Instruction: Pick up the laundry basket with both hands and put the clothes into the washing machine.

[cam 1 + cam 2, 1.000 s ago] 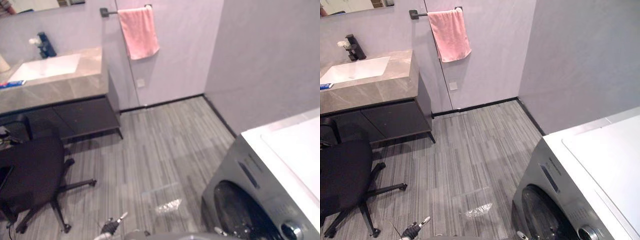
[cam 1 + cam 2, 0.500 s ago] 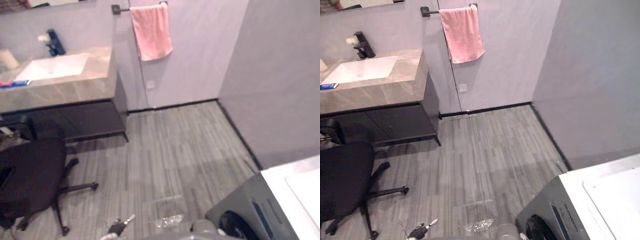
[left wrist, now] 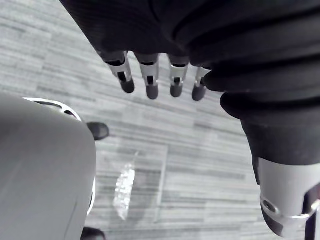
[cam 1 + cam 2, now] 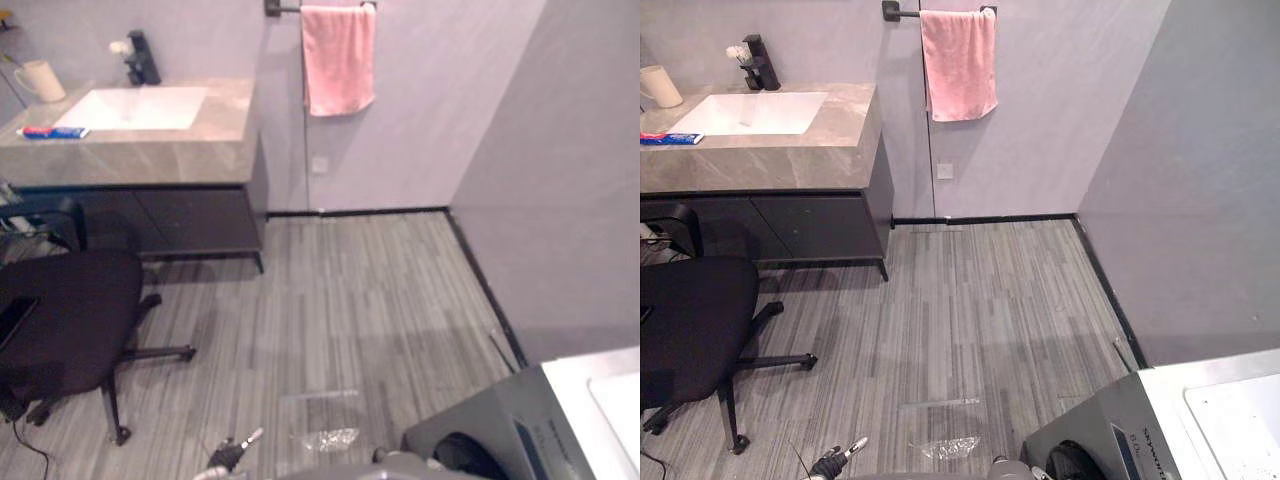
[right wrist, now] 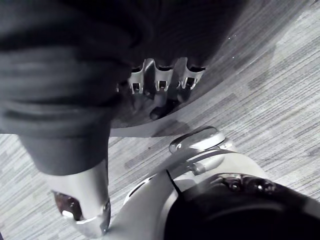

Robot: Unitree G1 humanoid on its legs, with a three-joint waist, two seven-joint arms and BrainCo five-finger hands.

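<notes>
Fingers (image 3: 149, 80) of the left hand (image 3: 210, 40), seen from the left wrist, hang straight and side by side with their dark tips pointing down. They are loosely spread and hold nothing. Past them lies the grey striped plank floor (image 3: 215, 150), with a clear plastic scrap (image 3: 124, 192) on it.

From the right wrist, the fingers (image 5: 161, 80) of the right hand (image 5: 75, 60) also hang loose in a row, open and holding nothing. Their tips stand against a dark patch, with grey floor planks beyond.

From the head camera, the scene is a bathroom viewed from above. The washing machine (image 4: 520, 430) sits in the lower right corner, grey at the front with a white top, and its dark round door is cut off by the bottom edge. The plastic scrap is on the floor just left of it. The left hand shows at the bottom edge, left of centre, low over the floor and near the scrap.

At upper left, a stone counter (image 4: 170, 155) holds a white sink (image 4: 135, 105), a black tap (image 4: 143, 60), a pale cup (image 4: 40, 78) and a red and blue tube (image 4: 52, 131). A black office chair (image 4: 60, 320) stands in front of the counter. A pink towel (image 4: 338, 58) hangs from a bar on the far wall.
</notes>
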